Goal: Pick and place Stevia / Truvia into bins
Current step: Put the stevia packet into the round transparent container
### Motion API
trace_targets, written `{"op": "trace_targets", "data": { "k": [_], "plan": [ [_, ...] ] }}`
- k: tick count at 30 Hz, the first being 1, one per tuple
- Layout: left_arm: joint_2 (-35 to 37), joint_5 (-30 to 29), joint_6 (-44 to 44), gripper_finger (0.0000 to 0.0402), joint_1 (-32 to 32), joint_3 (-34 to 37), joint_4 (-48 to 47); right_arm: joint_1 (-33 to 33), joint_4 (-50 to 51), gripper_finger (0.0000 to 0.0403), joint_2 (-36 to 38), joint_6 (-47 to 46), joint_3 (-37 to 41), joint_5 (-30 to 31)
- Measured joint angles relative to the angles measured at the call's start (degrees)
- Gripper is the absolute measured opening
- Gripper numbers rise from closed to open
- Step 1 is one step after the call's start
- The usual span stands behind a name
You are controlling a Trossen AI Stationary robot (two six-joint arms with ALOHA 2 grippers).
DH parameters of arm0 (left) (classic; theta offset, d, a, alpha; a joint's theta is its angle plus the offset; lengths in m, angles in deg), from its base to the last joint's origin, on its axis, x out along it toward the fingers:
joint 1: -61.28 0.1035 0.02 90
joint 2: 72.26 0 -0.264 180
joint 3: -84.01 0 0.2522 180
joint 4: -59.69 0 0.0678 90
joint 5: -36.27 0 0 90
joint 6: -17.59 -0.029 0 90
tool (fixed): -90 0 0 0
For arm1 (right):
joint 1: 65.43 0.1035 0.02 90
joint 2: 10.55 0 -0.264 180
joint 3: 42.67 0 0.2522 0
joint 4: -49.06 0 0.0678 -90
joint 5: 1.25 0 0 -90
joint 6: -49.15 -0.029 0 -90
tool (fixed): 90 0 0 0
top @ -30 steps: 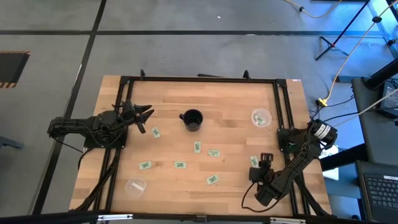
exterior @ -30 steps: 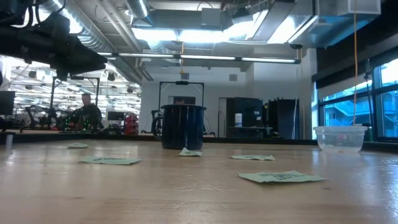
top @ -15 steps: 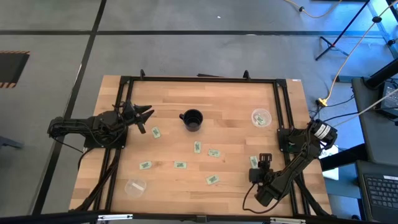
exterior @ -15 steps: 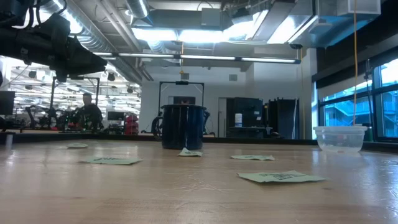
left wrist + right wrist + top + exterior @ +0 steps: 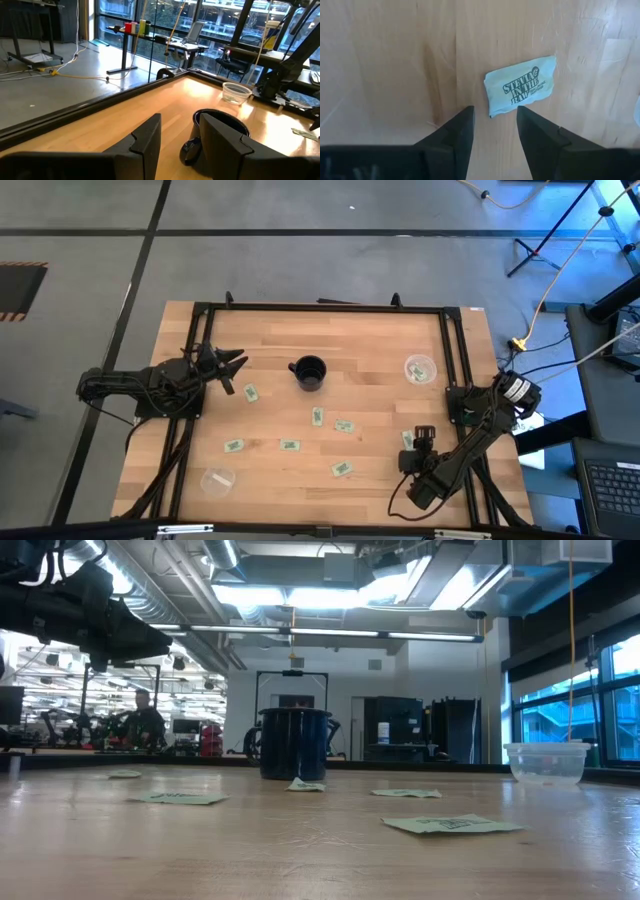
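Lay flat on the wooden worktop: pale green paper Stevia packet, just ahead of the right gripper, long axis skewed across the parted, empty fingers. Left gripper far off, likewise parted.

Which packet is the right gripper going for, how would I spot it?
Start at the table's right edge, where the right gripper hovers open. The Stevia packet lies flat just ahead of its fingertips, nearer that edge than any other loose packet outside the bins.
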Motion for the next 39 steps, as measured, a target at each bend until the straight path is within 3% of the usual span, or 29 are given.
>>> {"op": "trace_targets", "data": {
  "k": [16,27,39],
  "plan": [
    [0.01,-0.02,0.00,0.0130,-0.01,0.00,-0.12,-2.02,-0.50,0.0153,0.09,2.89,-0.04,-2.41],
    [0.00,0.09,0.17,0.0130,0.02,0.00,-0.15,-3.70,-1.74,0.0104,0.74,8.81,0.07,-5.46],
    [0.02,0.16,0.20,0.0130,-0.01,0.00,-0.15,-3.94,-2.21,0.0096,0.61,7.16,0.15,0.32]
  ]
}}
